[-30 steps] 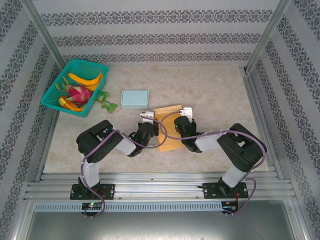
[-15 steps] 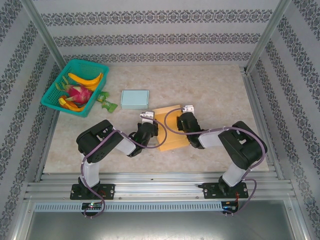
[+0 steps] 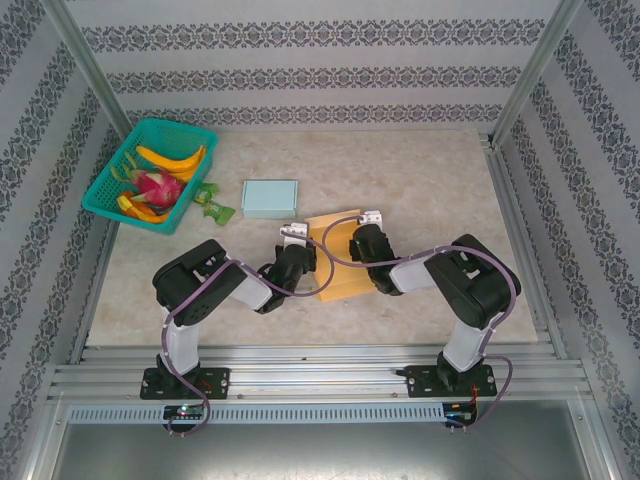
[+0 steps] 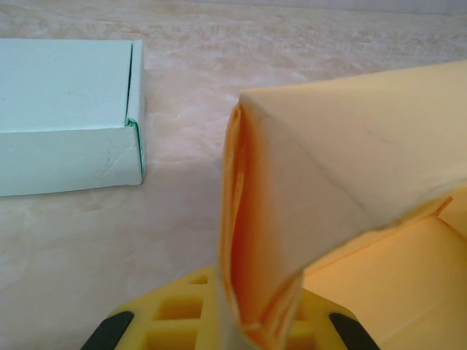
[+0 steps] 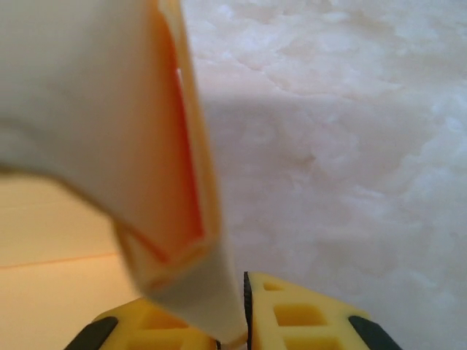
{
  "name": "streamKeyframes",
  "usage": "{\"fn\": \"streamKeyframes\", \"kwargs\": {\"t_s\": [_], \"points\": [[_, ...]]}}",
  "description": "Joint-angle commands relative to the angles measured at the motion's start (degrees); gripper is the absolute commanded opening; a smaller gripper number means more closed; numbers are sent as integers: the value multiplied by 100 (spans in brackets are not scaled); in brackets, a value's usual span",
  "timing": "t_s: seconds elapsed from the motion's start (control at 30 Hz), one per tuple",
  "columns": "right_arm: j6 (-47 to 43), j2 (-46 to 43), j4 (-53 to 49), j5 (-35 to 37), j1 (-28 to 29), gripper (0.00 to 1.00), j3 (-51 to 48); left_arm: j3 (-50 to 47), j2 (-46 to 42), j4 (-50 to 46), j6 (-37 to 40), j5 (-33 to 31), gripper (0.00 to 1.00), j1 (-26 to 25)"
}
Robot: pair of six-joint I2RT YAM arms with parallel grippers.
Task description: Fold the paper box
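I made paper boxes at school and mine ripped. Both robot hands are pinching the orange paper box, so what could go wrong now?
1. The left jaws and right jaws each pinch a thin wall of the paper box; pulling apart might tear it.
2. That wall bulges in the left wrist view, so it may crease crookedly.
3. The mint box sits close by and could get bumped.

Pale walls carry bands of dark floral pattern. The beige marbled table is framed by aluminium rails and slanted posts.
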Motion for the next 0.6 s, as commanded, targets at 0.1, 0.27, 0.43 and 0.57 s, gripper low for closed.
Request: {"fn": "streamKeyframes", "kwargs": {"t_s": [0.1, 0.27, 0.43, 0.57], "points": [[222, -102, -258, 916, -278, 19, -109, 0, -174, -739, -220, -784, 0, 26], [-314, -253, 70, -89, -31, 38, -127, 67, -113, -739, -193, -631, 0, 31], [-560, -419, 291, -98, 215, 41, -71, 79, -86, -709, -152, -520, 0, 29], [-568, -429, 332, 61, 197, 42, 80, 74, -83, -689, -117, -487, 0, 31]]}}
